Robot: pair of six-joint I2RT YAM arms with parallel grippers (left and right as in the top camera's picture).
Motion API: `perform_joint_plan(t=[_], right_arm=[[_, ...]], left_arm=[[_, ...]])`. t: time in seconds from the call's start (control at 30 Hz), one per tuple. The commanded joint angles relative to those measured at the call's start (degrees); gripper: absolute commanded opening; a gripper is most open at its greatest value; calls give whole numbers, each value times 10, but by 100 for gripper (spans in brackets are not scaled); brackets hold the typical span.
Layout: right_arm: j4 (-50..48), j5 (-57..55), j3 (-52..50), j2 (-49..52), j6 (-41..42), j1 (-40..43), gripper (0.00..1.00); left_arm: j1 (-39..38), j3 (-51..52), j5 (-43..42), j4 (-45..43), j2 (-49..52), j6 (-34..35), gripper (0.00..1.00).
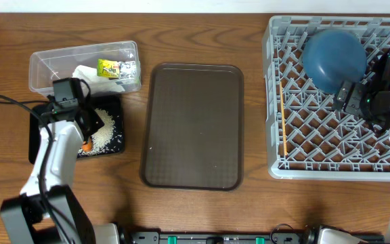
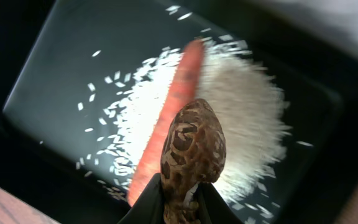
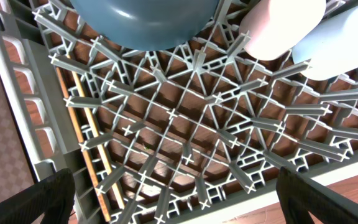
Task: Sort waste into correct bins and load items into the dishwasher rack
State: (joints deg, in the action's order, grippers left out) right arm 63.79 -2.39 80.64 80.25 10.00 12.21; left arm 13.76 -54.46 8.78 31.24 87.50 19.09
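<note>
The left tool (image 2: 182, 200) pinches the brown food bit (image 2: 193, 146) above the black tray (image 2: 55, 68), apparently to drop it with the rice (image 2: 247, 106) and carrot stick (image 2: 179, 93); the right tool (image 3: 179, 199) hangs spread over the rack (image 3: 17, 93).

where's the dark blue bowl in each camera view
Overhead: the dark blue bowl sits upper right, in the far part of the grey rack.
Left wrist: not in it.
Right wrist: at the top edge, left of centre.
Shared landmark: the wooden chopstick along the rack's left side.
</note>
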Motion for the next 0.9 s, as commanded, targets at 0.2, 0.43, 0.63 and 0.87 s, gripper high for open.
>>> perform_joint_plan(t=[0.2,0.43,0.63,0.87], right_arm=[[1,-6,2,4,-6,2,96],[1,-6,2,4,-6,2,97],[-7,25,2,4,-10,2,99],[-47,112,2,12,-60,-37,99]], left_arm=[[31,-5,7,-7,57,9,17],[31,-5,7,-7,57,9,38],[28,-6,7,6,-4,8,49],[-17,-14,-83,21,-95,-59,58]])
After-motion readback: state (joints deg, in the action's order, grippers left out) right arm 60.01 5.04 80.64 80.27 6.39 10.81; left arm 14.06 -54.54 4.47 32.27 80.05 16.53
